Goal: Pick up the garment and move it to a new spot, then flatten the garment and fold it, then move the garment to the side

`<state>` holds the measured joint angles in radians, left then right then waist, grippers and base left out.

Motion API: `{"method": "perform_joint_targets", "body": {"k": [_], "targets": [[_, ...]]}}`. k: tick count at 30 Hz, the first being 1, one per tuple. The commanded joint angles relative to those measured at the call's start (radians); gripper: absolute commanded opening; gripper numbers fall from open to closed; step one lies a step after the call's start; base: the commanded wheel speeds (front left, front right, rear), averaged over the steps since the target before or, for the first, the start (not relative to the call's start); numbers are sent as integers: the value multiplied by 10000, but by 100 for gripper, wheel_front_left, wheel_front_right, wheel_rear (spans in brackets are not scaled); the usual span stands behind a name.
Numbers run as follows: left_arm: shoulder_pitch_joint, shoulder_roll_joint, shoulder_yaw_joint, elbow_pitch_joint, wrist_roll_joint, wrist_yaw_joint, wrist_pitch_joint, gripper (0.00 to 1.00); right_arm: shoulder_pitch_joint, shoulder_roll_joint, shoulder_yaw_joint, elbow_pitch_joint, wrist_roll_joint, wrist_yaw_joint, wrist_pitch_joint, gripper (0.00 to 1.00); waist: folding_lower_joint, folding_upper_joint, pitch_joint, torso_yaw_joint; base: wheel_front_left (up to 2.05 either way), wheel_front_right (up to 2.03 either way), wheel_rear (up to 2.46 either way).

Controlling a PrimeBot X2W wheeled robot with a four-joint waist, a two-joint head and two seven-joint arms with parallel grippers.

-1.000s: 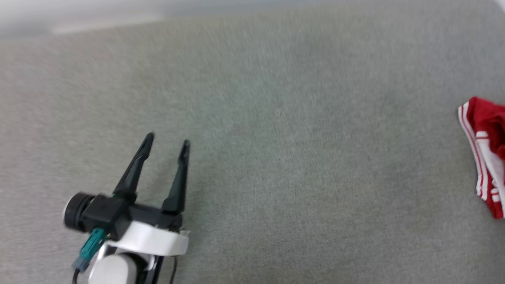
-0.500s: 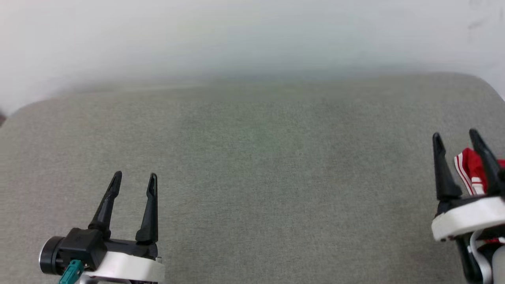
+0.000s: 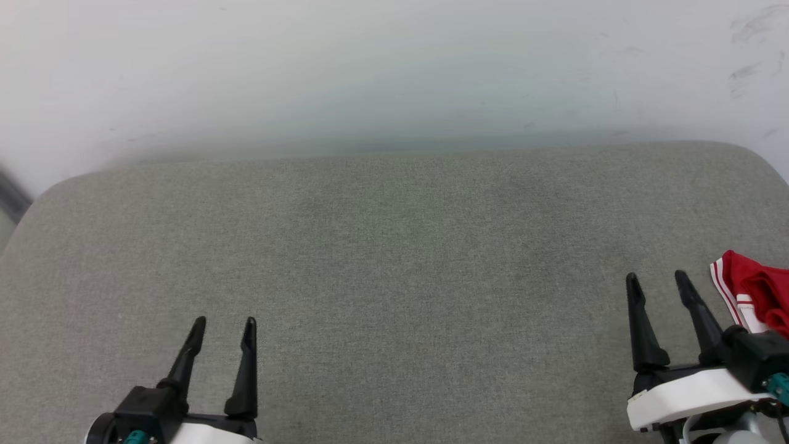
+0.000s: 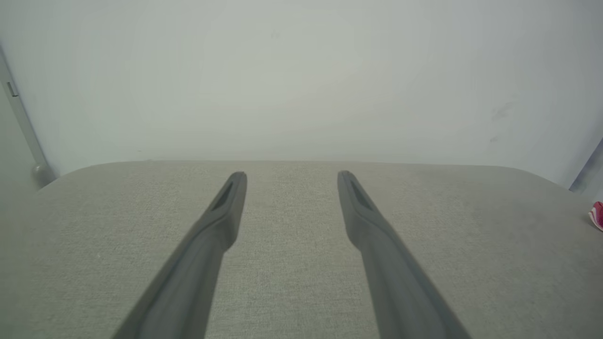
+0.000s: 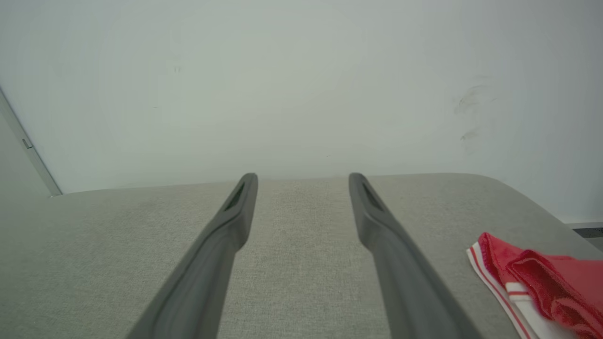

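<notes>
Both grippers are held well above the grey pad (image 3: 394,246), with a white wall (image 3: 394,74) behind. Left gripper (image 3: 224,320): 2 fingers spread apart, nothing between them, bare pad ahead of it in its wrist view. Right gripper (image 3: 656,275): fingers likewise spread and empty, tips pointing toward the wall. The garment (image 3: 753,290) lies on the pad at the far right, just beside the right gripper's outer finger but apart from it; the head view cuts it off at the frame edge. In the right wrist view I see a red-and-white striped edge lying flat, with red fabric heaped in soft rolls on top. Whether that is a loose fold or a crumple I cannot tell, since much of it is out of frame. The scene fits 2 readings: a garment at the side waiting to be lifted, or 1 already folded and set aside. Risks, as I judge them: the garment sits near the pad's right edge, so a sideways brush from the right arm could push the thin fabric over it. A swing to the right could also snag the striped trim on the outer finger and drag the pile open. If a grasp is wanted, a pinch on the top roll may lift only 1 layer and let the rest trail. My poor view of the pile is the main source of error.
</notes>
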<state>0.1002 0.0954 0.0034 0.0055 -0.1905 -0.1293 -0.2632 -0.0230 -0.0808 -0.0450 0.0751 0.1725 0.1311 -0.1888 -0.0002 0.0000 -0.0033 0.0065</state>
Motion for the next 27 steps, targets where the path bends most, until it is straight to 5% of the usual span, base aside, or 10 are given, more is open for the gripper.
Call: {"method": "perform_joint_targets", "body": {"k": [1,27], "targets": [[101,39,-114,31,-31,-11,-18,100,109,81,30,103,-29,-8,-101,100,2,0,-7,-2,0,0,0],[191,-50,180,30,133,-12,-18,100,-30,319,218,634,52,-8,-389,100,2,0,-111,-171,0,0,0]]}}
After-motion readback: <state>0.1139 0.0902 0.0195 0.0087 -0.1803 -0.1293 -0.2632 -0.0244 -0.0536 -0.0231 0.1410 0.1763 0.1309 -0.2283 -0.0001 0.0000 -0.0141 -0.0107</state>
